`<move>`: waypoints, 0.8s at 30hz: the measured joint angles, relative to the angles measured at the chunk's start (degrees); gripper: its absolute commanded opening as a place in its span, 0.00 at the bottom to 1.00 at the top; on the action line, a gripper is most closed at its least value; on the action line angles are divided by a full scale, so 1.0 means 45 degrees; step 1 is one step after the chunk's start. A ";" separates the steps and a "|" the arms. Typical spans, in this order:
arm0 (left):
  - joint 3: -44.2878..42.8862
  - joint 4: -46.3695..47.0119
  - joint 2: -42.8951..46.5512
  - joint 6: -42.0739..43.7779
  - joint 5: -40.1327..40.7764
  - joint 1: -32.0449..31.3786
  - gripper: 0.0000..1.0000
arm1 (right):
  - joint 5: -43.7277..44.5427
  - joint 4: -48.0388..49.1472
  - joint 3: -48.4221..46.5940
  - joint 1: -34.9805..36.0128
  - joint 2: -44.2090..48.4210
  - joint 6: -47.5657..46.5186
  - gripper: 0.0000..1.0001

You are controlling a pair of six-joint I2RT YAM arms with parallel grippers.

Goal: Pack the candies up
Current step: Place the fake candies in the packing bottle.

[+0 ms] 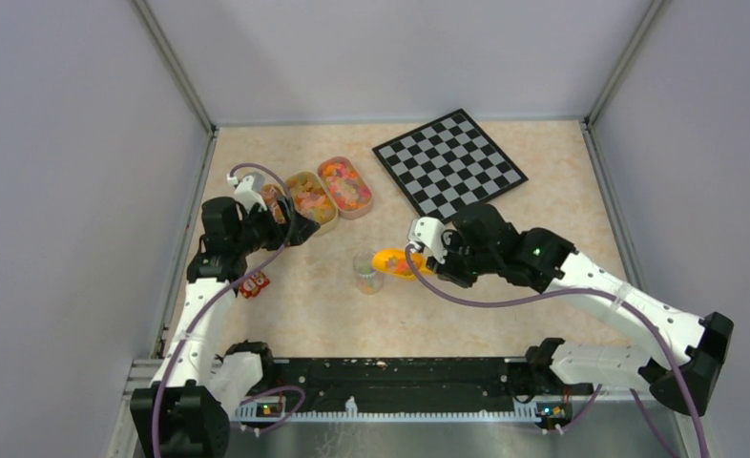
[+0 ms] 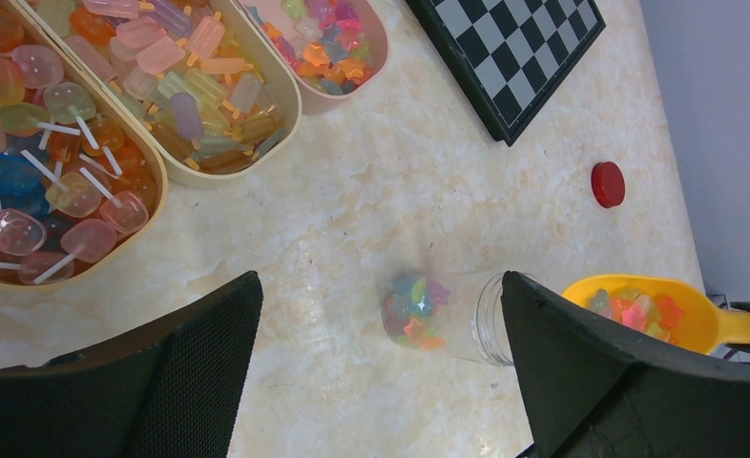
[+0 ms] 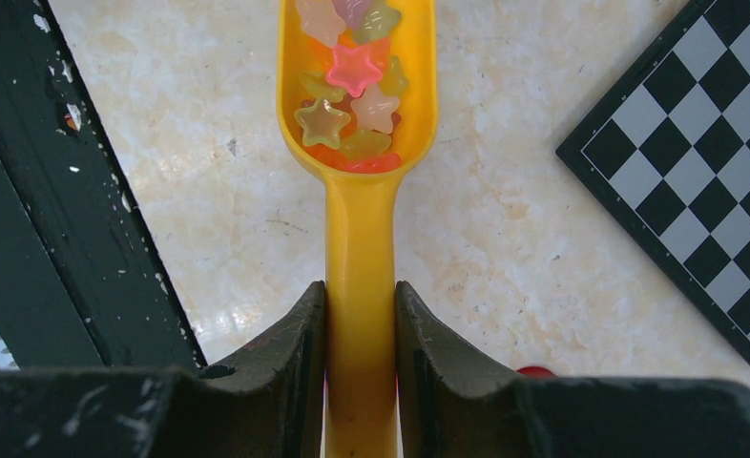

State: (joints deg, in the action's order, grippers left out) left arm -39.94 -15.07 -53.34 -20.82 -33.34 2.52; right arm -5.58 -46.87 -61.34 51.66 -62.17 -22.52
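Small star-shaped candies [image 3: 352, 105] in pink, yellow and green lie in the bowl of a yellow-orange scoop [image 3: 360, 210]. My right gripper [image 3: 360, 291] is shut on the scoop's handle and holds the bowl [image 1: 390, 260] beside the mouth of a small clear jar [image 1: 368, 272]. The jar [image 2: 457, 320] stands open with a few candies [image 2: 414, 310] at its bottom. More loose candies fill a pink tray [image 2: 328, 43]. My left gripper [image 2: 381, 281] is open and empty, above the table between the trays and the jar; it also shows in the top view [image 1: 295, 226].
Two more trays hold popsicle-shaped sweets [image 2: 199, 76] and lollipops [image 2: 47, 172]. The red jar lid [image 2: 608, 183] lies on the table right of the jar. A chessboard [image 1: 447, 162] lies at the back right. A small red item [image 1: 254, 282] sits near the left arm.
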 measured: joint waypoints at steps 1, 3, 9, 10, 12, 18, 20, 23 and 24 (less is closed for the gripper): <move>0.0000 0.0000 0.0000 0.0000 0.0000 0.0000 0.99 | 0.0034 -0.0063 -0.0097 0.0010 -0.0058 0.0000 0.00; 0.0000 0.0000 0.0000 0.0000 0.0000 0.0000 0.99 | 0.0146 -0.0223 -0.0330 0.0034 -0.0194 -0.0005 0.00; 0.0005 0.0000 0.0000 0.0000 0.0000 0.0000 0.99 | 0.0374 -0.0554 -0.0835 0.0107 -0.0471 -0.0083 0.00; 0.0005 0.0000 0.0000 0.0000 0.0000 0.0000 0.99 | 0.0408 -0.0612 -0.0884 0.0131 -0.0529 -0.0092 0.00; 0.0005 0.0000 0.0000 0.0000 -0.0005 0.0000 0.99 | 0.0457 -0.0695 -0.0967 0.0165 -0.0646 -0.0097 0.00; 0.0044 0.0000 0.0000 0.0000 -0.0005 0.0000 0.99 | 0.0568 -0.0879 -0.0991 0.0194 -0.0918 -0.0097 0.00; 0.0049 0.0000 0.0000 0.0000 -0.0005 0.0000 0.99 | 0.0607 -0.0933 -0.1064 0.0238 -0.1001 -0.0097 0.00; 0.0049 0.0000 0.0000 0.0000 -0.0005 0.0000 0.99 | 0.0670 -0.1049 -0.1326 0.0321 -0.1098 -0.0092 0.00; 0.0049 0.0000 0.0000 0.0000 -0.0005 0.0000 0.99 | 0.0685 -0.1107 -0.1418 0.0335 -0.1117 -0.0092 0.00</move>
State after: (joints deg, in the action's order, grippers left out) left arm -39.72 -15.07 -53.34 -20.82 -33.36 2.52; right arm -2.50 -51.86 -67.72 53.17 -67.20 -22.94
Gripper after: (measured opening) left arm 0.987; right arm 0.266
